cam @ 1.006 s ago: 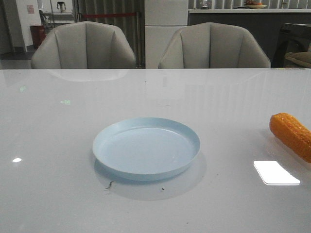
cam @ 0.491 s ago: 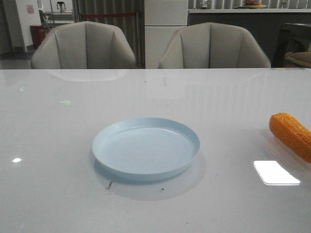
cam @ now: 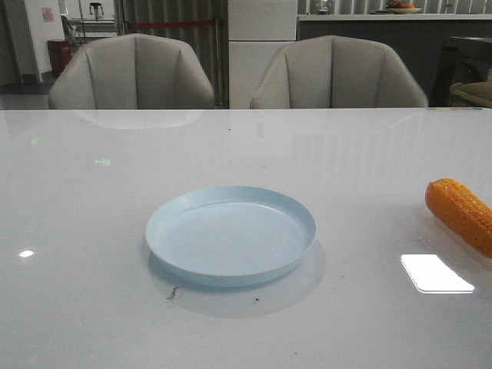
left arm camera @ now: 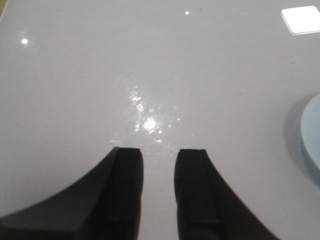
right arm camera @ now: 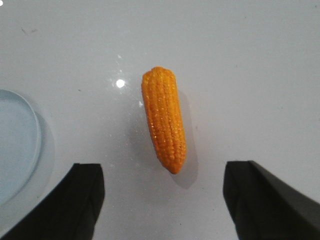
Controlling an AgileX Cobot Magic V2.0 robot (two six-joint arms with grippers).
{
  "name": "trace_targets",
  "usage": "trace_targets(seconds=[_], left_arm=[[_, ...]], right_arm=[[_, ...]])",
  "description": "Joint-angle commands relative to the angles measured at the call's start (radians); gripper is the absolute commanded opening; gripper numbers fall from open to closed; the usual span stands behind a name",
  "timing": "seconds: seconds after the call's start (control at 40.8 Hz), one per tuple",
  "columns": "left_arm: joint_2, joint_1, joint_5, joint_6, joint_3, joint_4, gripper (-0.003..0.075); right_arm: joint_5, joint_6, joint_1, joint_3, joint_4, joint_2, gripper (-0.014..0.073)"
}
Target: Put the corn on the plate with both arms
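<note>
The orange corn lies on the white table at the far right, cut off by the front view's edge. The pale blue plate sits empty at the table's middle. Neither gripper shows in the front view. In the right wrist view my right gripper is wide open and empty above the table, and the corn lies just ahead with its tapered end near the line between the fingertips. The plate's rim is off to one side. My left gripper is empty with a narrow gap, over bare table beside the plate's edge.
Two grey chairs stand behind the table's far edge. A bright light reflection lies on the table in front of the corn. A small dark speck lies by the plate's near rim.
</note>
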Motion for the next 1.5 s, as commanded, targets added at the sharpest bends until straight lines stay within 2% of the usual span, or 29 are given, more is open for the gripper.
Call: trace_targets(seconds=[0.0,0.221,0.491,0.663,1.006,1.178,1.472], left_arm=[[-0.012,-0.031,-0.072,-0.003,-0.037,0.042,0.0258],[-0.012,-0.023,-0.083,-0.012,-0.037,0.042,0.0258],[-0.012,-0.023,-0.095,-0.014,-0.037,0.036,0.0258],[-0.012,-0.023,-0.142,-0.014,-0.037,0.036,0.0257],[-0.012,-0.023,-0.184,-0.014,-0.037,0.036,0.0257],[-0.012,-0.023,-0.184,-0.014,-0.037,0.036,0.0257],[-0.012,-0.023,-0.212,-0.014,-0.037,0.036,0.0257]], right_arm=[[-0.021,-0.055,-0.006,-0.093,-0.006,0.080,0.0595],[0.070,-0.102,-0.006,-0.320,-0.014,0.310,0.0595],[0.301,-0.164,-0.006,-0.612,-0.018,0.613,0.0595],[0.406,-0.212,-0.006,-0.735,-0.018,0.756,0.0595],[0.447,-0.224,-0.006,-0.774,-0.014,0.903,0.0595],[0.476,-0.240,-0.006,-0.772,-0.005,0.919,0.0595],[0.445,-0.247,-0.006,-0.772,0.005,0.926,0.0595]])
